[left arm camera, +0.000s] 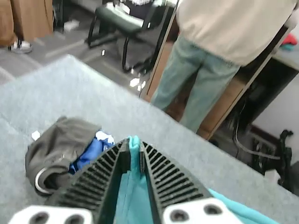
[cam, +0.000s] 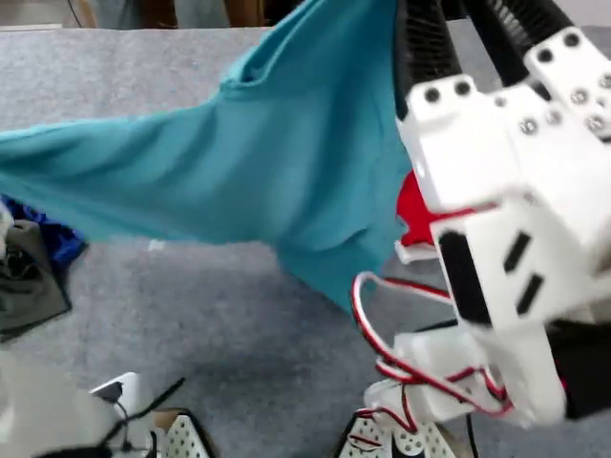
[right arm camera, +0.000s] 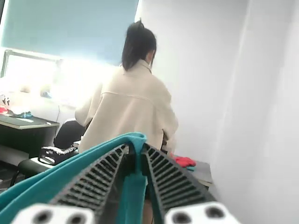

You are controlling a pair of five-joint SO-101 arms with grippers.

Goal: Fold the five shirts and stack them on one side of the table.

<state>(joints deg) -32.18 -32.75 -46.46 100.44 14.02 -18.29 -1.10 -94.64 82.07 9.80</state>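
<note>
The grey table (cam: 229, 334) is the biggest thing; its top looks soft and fuzzy, and it runs right across the high view. Past its far edge, in the left wrist view, there is a grey floor (left arm camera: 51, 44) with a black chair (left arm camera: 122, 21) on it. In the right wrist view the room has a plain white wall (right arm camera: 229, 70) and a blue-green blind (right arm camera: 60, 28) above a bright window (right arm camera: 32, 74). The teal shirt (cam: 258, 162) hangs in the air over the table, pulled out long from the left side of the high view up to the black fingers (cam: 425, 43) of a big white arm (cam: 516, 219). The left gripper (left arm camera: 134, 142) is pinched tight on a fold of the teal shirt; the right gripper (right arm camera: 137, 147) is pinched tight on another fold of it, held up high and facing the room. A grey shirt (left arm camera: 58, 140) and a blue shirt (left arm camera: 88, 151) lie bunched in a heap on the table, off to the side. A red cloth (cam: 412, 212) lies on the table, partly hidden by the white arm; thin red and white wires (cam: 377, 348) loop down from that arm.
</note>
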